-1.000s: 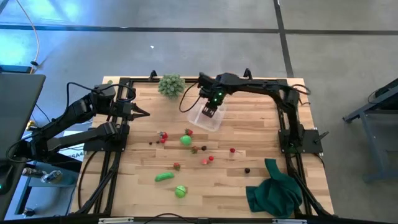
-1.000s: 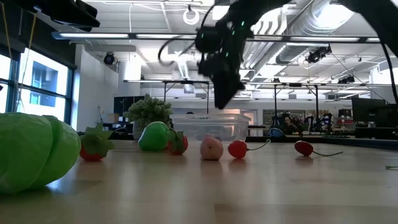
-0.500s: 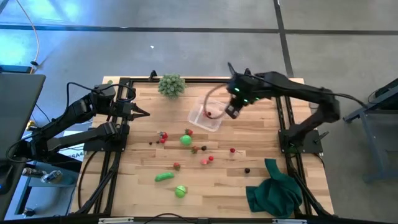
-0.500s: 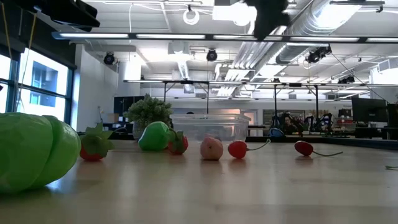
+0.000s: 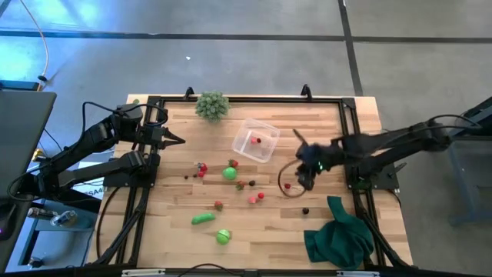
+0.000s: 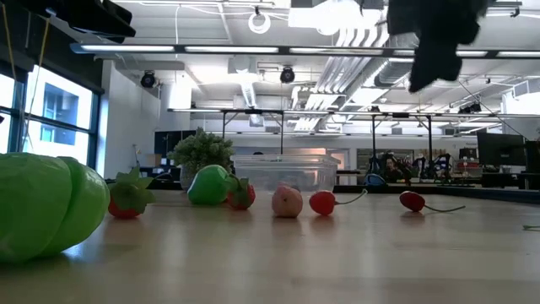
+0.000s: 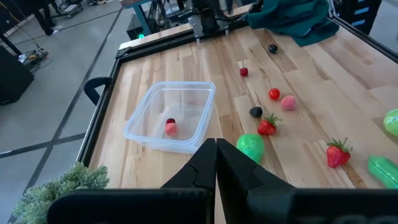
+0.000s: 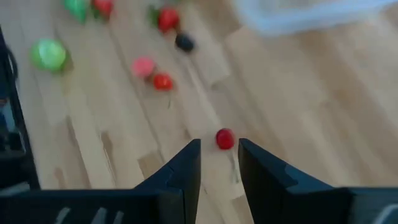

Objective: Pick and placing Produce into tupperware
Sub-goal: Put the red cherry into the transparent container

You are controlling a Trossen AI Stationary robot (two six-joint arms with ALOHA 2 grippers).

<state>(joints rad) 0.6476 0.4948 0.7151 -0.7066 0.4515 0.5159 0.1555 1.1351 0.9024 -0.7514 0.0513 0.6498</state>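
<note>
The tupperware [image 5: 256,141] is a clear square container on the far middle of the table, with small red pieces [image 7: 170,126] inside. Produce lies scattered on the wood: a green ball [image 5: 230,173], a green oblong piece [image 5: 203,219], strawberries and berries. My right gripper [image 5: 306,175] hovers open above the table's right middle. A small red cherry [image 8: 224,138] lies just beyond its fingertips [image 8: 219,155]. In the low view the right gripper [image 6: 439,42] hangs high above the tabletop. My left gripper [image 5: 175,139] waits shut at the left edge.
A spiky pale-green ball [image 5: 211,105] sits at the far edge, left of the tupperware. A dark green cloth [image 5: 338,235] is heaped at the near right corner. A dark berry [image 5: 305,210] lies near the cloth. A black frame [image 5: 346,138] borders the table.
My right gripper has swung away from above the tupperware, toward the table's right and near edge, and now hangs over the red cherry. A red piece that was not visible under the gripper a second ago now lies in the tupperware. The left arm kept still.
</note>
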